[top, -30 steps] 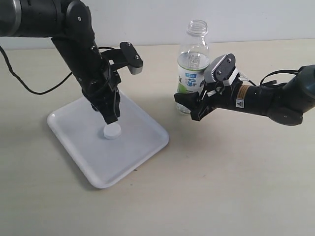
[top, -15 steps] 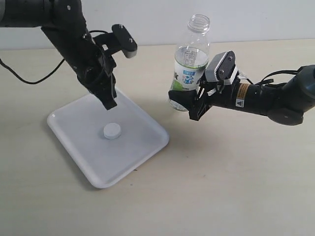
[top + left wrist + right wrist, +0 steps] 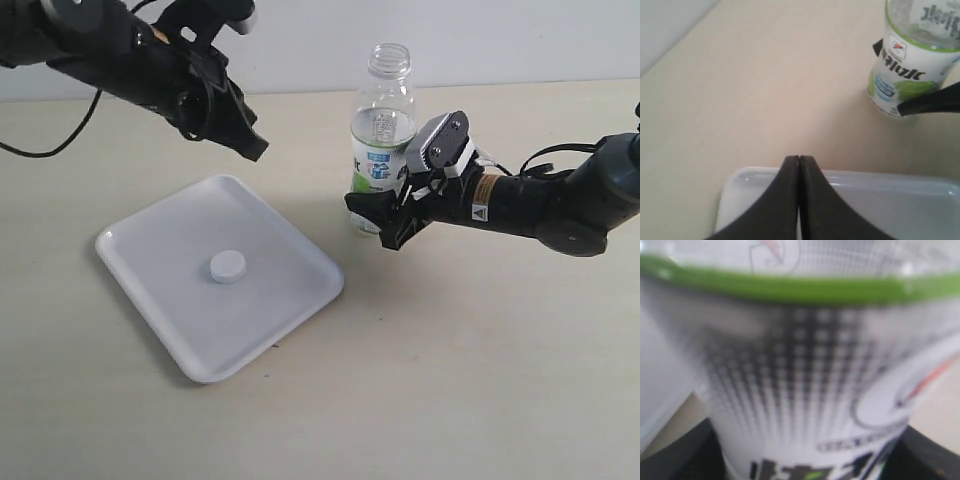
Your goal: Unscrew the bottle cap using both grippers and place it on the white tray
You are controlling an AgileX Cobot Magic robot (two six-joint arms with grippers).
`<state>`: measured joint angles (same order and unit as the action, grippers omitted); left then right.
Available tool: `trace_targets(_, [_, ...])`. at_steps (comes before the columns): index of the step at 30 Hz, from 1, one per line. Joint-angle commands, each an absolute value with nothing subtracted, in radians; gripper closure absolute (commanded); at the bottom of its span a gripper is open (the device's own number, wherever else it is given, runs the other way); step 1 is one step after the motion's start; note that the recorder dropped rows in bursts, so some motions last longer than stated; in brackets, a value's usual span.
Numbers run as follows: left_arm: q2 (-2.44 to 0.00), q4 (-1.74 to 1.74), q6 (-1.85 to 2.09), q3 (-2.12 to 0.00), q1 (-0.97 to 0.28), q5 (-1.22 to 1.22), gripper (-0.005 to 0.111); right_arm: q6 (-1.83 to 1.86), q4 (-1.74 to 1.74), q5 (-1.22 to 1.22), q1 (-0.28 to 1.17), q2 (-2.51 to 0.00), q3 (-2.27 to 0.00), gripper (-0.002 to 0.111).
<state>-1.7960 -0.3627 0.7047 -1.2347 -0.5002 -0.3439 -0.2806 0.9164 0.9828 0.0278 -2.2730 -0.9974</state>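
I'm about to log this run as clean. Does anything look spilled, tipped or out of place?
Nothing stands out. The bottle cap lies flat on the white tray, the uncapped bottle stands about upright in the right hand, and no spilled liquid is visible.

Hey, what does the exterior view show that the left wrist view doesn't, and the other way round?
Only the exterior view: the bottle cap lying on the white tray, the open neck of the bottle, and the whole right gripper clamped on it. Only the left wrist view: the left gripper up close, fingertips pressed together, nothing between them. Both: the bottle's label, part of the tray, the table.
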Motion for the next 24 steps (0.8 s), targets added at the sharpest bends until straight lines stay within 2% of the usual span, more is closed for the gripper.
trace_targets(1, [-1.707,-0.434,0.706,-1.096,-0.498,-0.084,0.107,-0.287,0.904,1.017,0.042,-2.268,-1.01,0.108])
trace_targets(10, [-1.51,-0.39,0.537,-0.802,-0.502,0.346,0.107,-0.308,0.915,0.974,0.075,-2.268,-1.027,0.108])
trace_targets(17, [-1.411,-0.233,0.355,-0.642,-0.502,0.468,0.107,-0.308,0.897,0.974,0.075,-2.268,-1.027,0.108])
trace_targets(21, [-1.398,-0.233,0.357,-0.606,-0.502,0.482,0.107,-0.308,0.897,0.974,0.075,-2.268,-1.027,0.097])
trace_targets(24, [-1.39,-0.23,0.361,-0.594,-0.502,0.496,0.107,-0.308,0.897,0.974,0.075,-2.268,-1.027,0.083])
